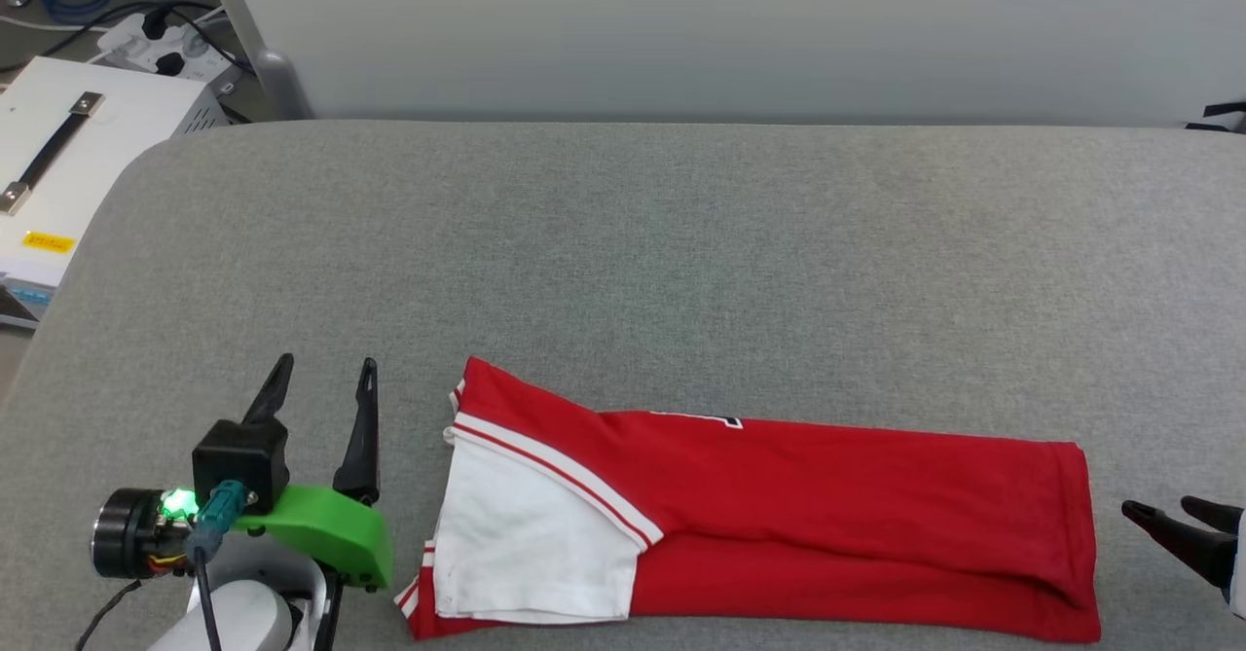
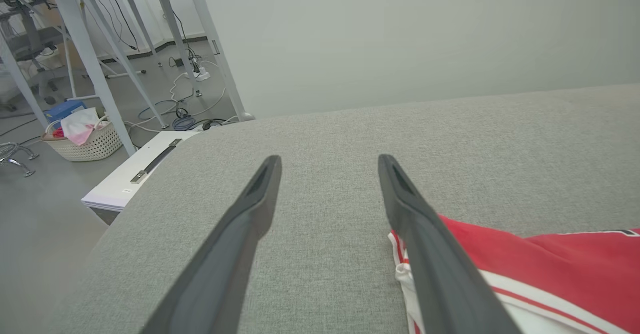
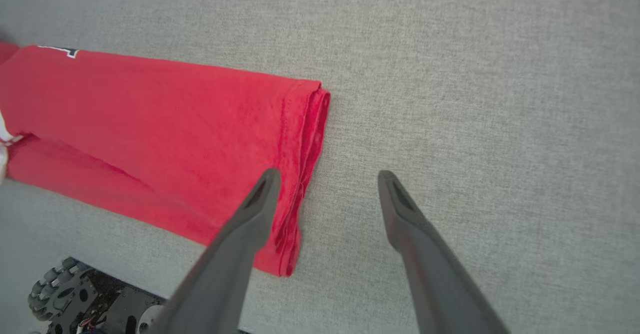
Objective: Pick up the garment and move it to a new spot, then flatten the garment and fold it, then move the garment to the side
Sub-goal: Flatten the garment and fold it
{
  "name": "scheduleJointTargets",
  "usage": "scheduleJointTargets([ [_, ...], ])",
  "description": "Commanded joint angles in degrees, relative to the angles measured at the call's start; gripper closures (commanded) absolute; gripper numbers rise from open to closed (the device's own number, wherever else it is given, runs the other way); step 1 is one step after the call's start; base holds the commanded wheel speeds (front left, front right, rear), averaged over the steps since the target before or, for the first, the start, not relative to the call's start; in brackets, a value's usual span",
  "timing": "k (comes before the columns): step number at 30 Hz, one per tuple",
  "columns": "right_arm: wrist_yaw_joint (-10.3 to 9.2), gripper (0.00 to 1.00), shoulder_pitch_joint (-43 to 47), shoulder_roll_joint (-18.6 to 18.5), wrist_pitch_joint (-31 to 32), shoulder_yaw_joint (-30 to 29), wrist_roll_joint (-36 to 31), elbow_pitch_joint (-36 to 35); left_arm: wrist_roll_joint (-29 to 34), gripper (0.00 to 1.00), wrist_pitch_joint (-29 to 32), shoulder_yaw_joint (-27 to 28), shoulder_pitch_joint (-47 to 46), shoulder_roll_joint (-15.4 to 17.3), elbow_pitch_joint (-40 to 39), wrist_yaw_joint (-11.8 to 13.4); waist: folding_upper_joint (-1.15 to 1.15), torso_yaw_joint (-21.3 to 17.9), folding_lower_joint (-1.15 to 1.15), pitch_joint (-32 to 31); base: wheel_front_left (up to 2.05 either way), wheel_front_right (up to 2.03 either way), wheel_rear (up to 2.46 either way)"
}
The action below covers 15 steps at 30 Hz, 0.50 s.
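- The garment lay folded in a long red strip, white sleeve toward 9 o'clock, at the grey surface's 6 o'clock edge.
- The left gripper at its 9 o'clock and the right gripper at 3 o'clock both gaped wide, empty.

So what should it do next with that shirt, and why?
Probably close the right gripper on the hem end of the shirt and carry it over toward the sleeve: the shirt lies in a long strip, not yet folded across, and that gripper hangs open beside the hem.
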Motion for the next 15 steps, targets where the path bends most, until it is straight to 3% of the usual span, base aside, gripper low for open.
scheduleJointTargets([
  [1, -0.01, 0.0, 0.8, 0.0, 1.0, -0.3, 0.7, 0.4, 2.8, 0.0, -0.3, 2.8, 2.3, -1.5, -1.0, 0.8, 0.0, 0.5, 0.0, 0.7, 0.0, 0.0, 0.0],
  [8, -0.01, 0.0, 0.9, 2.7, 2.9, -0.3, 1.1, 2.7, 14.2, 0.0, -0.3, 14.2, 9.0, -8.4, -4.0, -0.2, 0.0, 2.3, 0.0, 3.0, 0.0, 0.0, 0.0],
  [15, -0.01, 0.0, -0.6, 6.0, 2.9, 1.1, 0.4, 5.1, 22.3, 0.0, -0.3, 21.2, 12.3, -15.8, -5.3, -4.6, 0.0, 4.1, 0.0, 5.4, 0.0, 0.0, 0.0],
])
